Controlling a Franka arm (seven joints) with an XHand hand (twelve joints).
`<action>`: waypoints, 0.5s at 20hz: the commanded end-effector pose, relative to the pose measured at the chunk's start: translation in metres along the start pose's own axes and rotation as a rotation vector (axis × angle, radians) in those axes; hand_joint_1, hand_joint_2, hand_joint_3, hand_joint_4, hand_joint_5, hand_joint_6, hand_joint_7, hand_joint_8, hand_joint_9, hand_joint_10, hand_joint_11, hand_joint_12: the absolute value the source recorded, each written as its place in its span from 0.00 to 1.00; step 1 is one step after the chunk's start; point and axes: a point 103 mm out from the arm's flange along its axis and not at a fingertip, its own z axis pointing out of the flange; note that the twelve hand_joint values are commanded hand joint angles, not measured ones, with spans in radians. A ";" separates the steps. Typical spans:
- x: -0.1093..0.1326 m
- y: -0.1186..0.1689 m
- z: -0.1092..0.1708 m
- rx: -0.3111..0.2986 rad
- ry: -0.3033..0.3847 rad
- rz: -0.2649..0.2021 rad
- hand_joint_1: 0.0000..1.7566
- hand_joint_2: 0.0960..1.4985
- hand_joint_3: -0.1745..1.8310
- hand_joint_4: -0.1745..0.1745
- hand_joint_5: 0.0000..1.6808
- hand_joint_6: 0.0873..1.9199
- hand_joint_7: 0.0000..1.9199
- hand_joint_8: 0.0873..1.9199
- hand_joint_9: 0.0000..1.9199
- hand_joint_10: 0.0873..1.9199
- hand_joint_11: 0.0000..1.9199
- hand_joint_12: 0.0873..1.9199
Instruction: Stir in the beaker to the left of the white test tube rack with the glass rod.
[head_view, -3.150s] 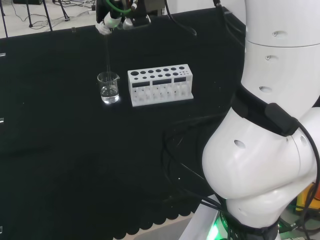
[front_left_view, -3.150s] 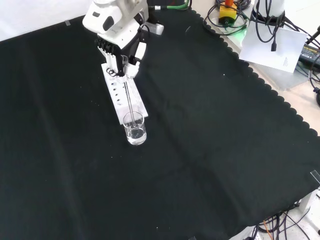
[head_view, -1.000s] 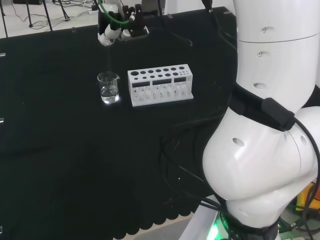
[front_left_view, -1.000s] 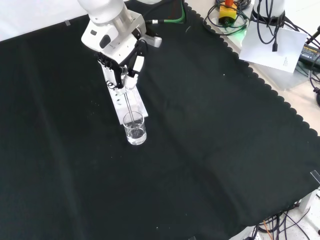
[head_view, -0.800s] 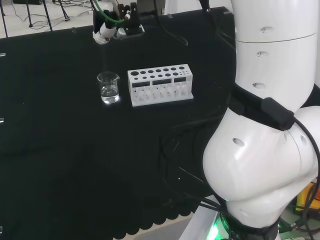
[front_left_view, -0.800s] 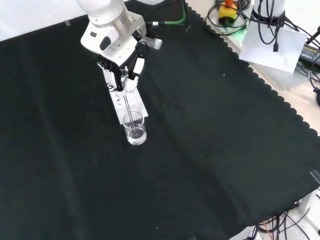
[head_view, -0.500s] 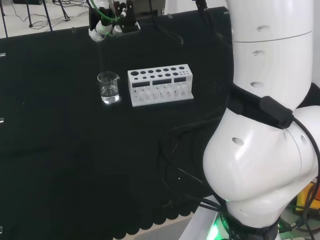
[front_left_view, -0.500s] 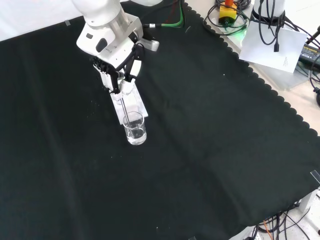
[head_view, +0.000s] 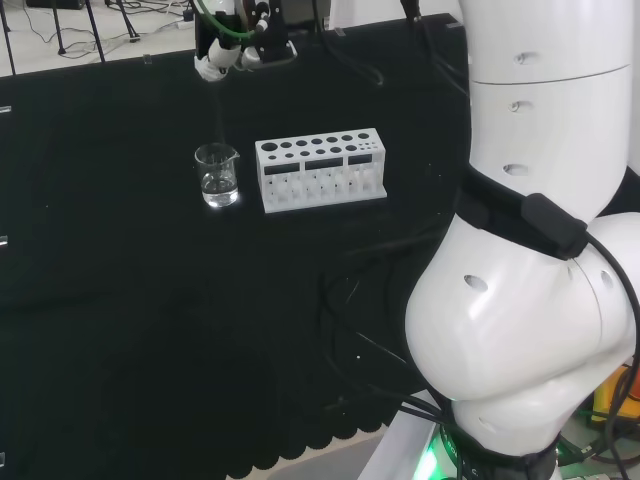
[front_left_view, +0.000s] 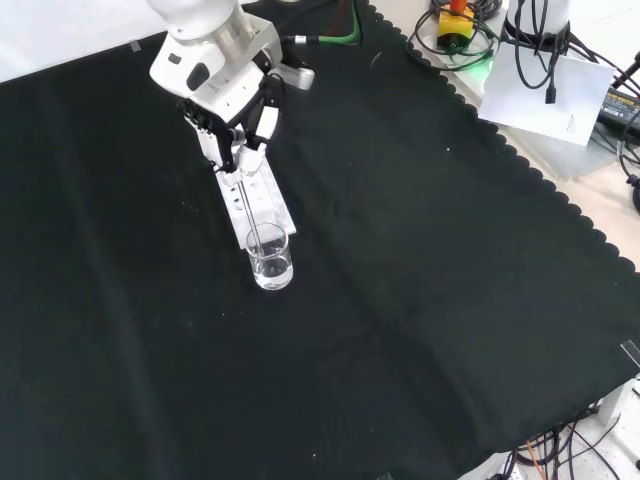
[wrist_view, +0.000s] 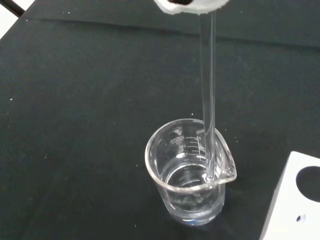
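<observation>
the beaker (front_left_view: 271, 262) is small, clear glass with a pour spout and faint printed graduation marks on its wall; a shallow layer of clear liquid sits at the bottom. it stands on the black table (front_left_view: 420, 300) just beside the rack (head_view: 320, 171): at the rack's 9 o'clock in the head view, at its 6 o'clock end in the front view. the rack is a white block with rows of round holes on top.

the rod (wrist_view: 208, 100) is a thin, clear glass stick, nearly upright, leaning a little. in the wrist view its lower end goes down inside the beaker near the spout side and reaches the liquid. in the front view it runs from the hand toward 5 o'clock into the beaker.

the hand (front_left_view: 235, 120) hangs above the beaker, fingers curled round the rod's top end, gripping it. in the head view the hand (head_view: 222, 58) is at the beaker's 12 o'clock.
</observation>
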 end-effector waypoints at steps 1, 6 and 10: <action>0.007 -0.012 0.003 0.002 -0.008 -0.006 0.76 0.68 0.00 0.00 0.85 0.00 0.71 0.31 0.84 0.39 0.88 0.22; 0.033 -0.007 0.008 0.012 -0.025 -0.054 0.76 0.68 0.00 0.00 0.85 0.00 0.71 0.31 0.84 0.39 0.88 0.23; 0.033 -0.010 0.001 -0.009 -0.019 -0.076 0.76 0.68 0.00 0.00 0.85 0.00 0.71 0.31 0.84 0.39 0.88 0.23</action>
